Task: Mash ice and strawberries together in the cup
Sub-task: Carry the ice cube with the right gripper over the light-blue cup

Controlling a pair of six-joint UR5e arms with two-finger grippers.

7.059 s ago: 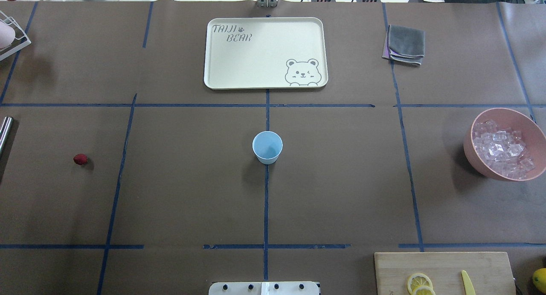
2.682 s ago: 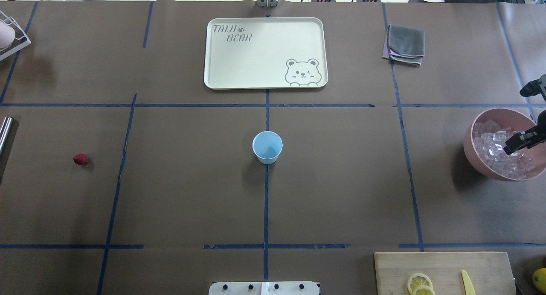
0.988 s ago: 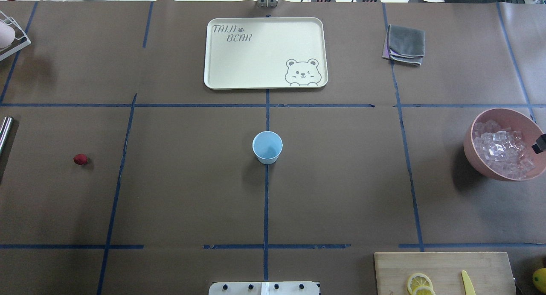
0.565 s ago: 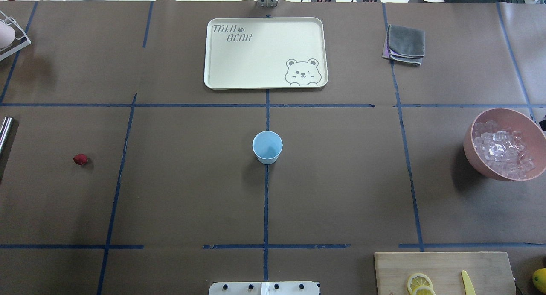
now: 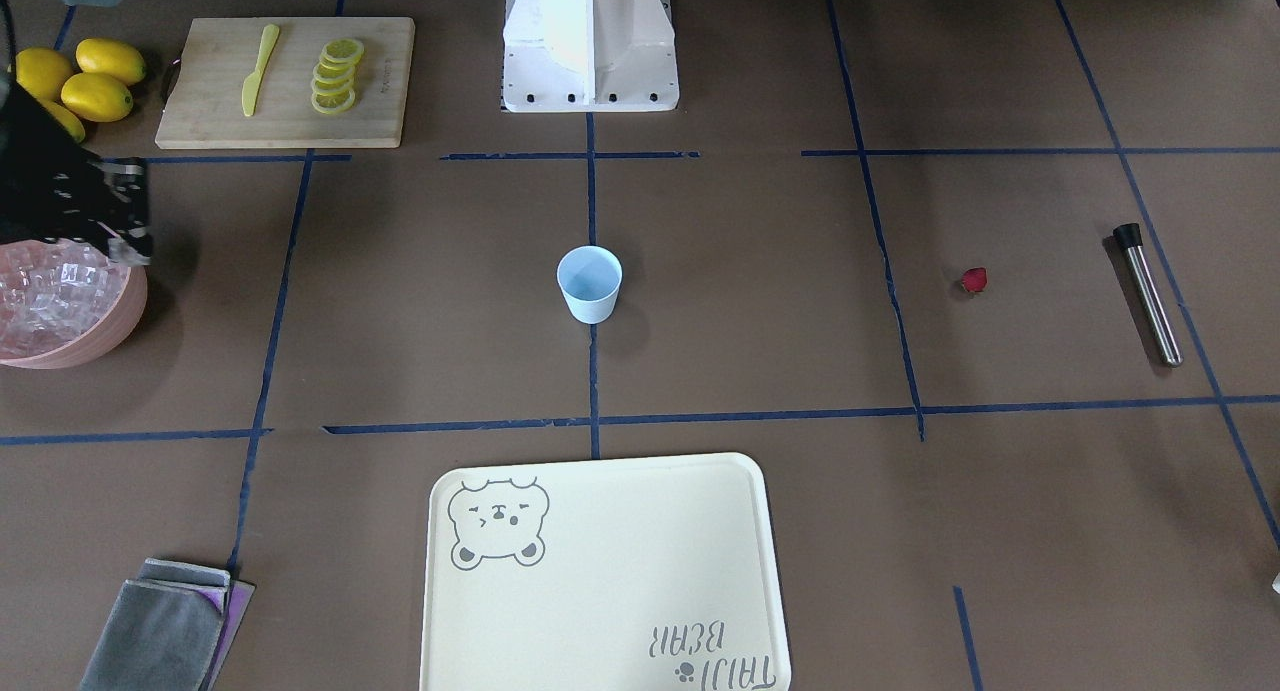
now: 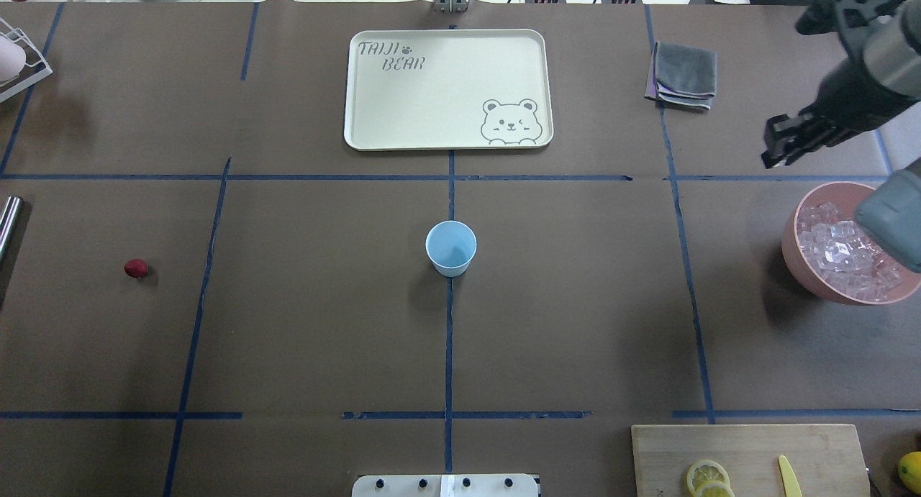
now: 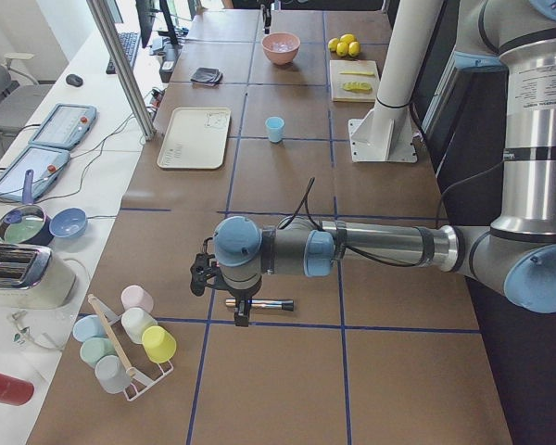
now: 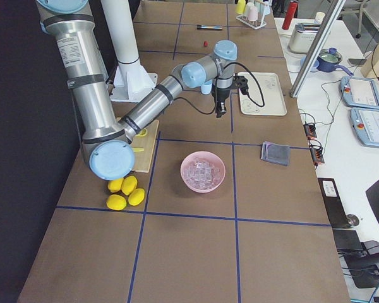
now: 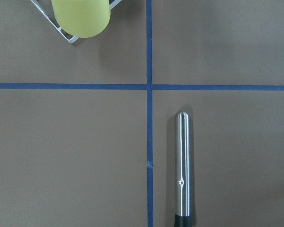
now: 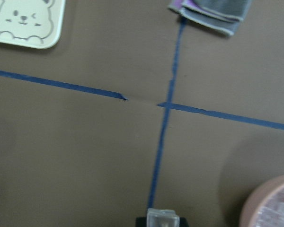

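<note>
brown paper crossed with blue tape covers the desk [image 6: 575, 324]. the left arm stretches along the left end, where the left gripper [image 7: 240, 315] hangs just over a steel rod [image 5: 1148, 296] with a black tip that lies flat on the paper; whether its fingers are released or clenched cannot be told. the right gripper [image 6: 777, 148] hangs in the air near the right end, off to one side of the bowl, its fingers clenched on one ice cube [image 10: 163, 219].

a cream bear tray [image 6: 350, 87] sits at the middle of the operators' edge. a wooden cutting board [image 6: 748, 447] lies at the robot's edge toward the right corner, with lemon slices [image 6: 706, 475] and a yellow knife [image 6: 789, 477] on it and whole lemons [image 5: 80, 76] beside it in that corner. a pink bowl [image 6: 800, 268] by the right end holds a heap of ice [image 6: 835, 249]. a rack of coloured cups [image 7: 130, 343] stands at the operators' left corner, and a folded grey cloth [image 6: 683, 73] lies toward the operators' right corner.

the pale blue cup [image 6: 451, 249] stands upright at the centre of the desk. the strawberry [image 6: 135, 268] lies alone on the paper toward the left end, well apart from the cup, between it and the rod.
</note>
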